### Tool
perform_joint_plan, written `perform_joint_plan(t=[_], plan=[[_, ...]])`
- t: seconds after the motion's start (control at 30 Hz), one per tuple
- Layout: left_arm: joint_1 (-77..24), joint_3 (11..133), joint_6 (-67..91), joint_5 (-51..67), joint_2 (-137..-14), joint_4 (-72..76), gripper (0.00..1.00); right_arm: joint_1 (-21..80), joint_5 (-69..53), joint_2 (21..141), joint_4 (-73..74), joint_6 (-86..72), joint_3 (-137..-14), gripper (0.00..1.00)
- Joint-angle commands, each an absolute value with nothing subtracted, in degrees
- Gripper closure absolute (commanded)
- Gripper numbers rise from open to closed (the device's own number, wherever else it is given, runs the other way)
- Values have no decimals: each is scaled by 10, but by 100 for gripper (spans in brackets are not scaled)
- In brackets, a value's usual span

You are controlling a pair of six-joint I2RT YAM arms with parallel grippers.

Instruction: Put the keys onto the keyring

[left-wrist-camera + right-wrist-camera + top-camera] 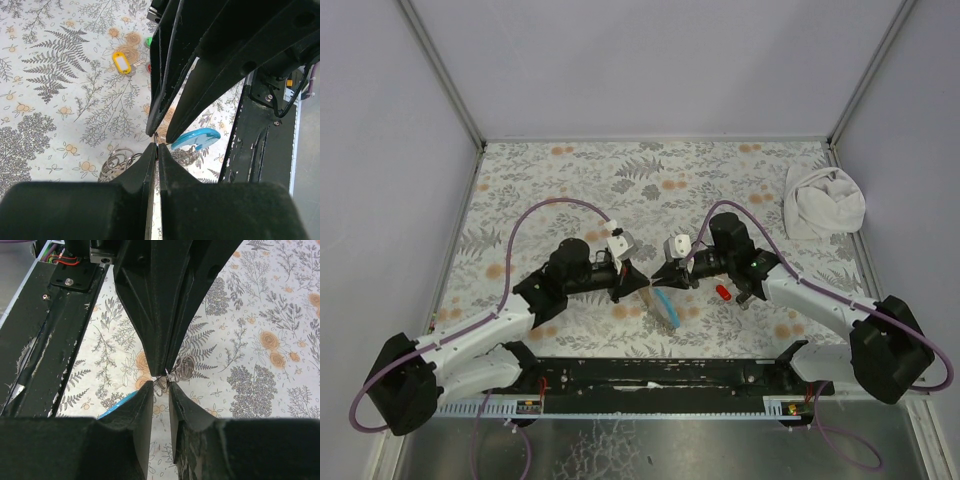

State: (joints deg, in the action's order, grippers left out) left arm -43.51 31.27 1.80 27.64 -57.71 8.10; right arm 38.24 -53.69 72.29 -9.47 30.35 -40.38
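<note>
We see a table (570, 170) covered in a print of grey ferns and orange flowers. A crumpled white cloth (825, 203) lies at its far right. Around the middle lie a red key (723, 292), a yellow key (121, 62), a half-hidden green key (148, 42) and a bunch of metal rings (117, 162). A light blue tag (196, 138) lies nearer the near edge.

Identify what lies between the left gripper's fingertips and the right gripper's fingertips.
A thin metal ring spans the gap between the left gripper and the right gripper, seen best in the right wrist view.
</note>
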Motion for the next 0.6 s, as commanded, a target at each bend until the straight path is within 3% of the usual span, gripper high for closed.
perform_joint_plan(t=[0.0,0.57], plan=[[-439,330,7,285,-581,88,100,384,-559,726,-102,310,-433,75],[-440,326,5,296,-576,93,100,384,-563,738,-99,310,-436,84]])
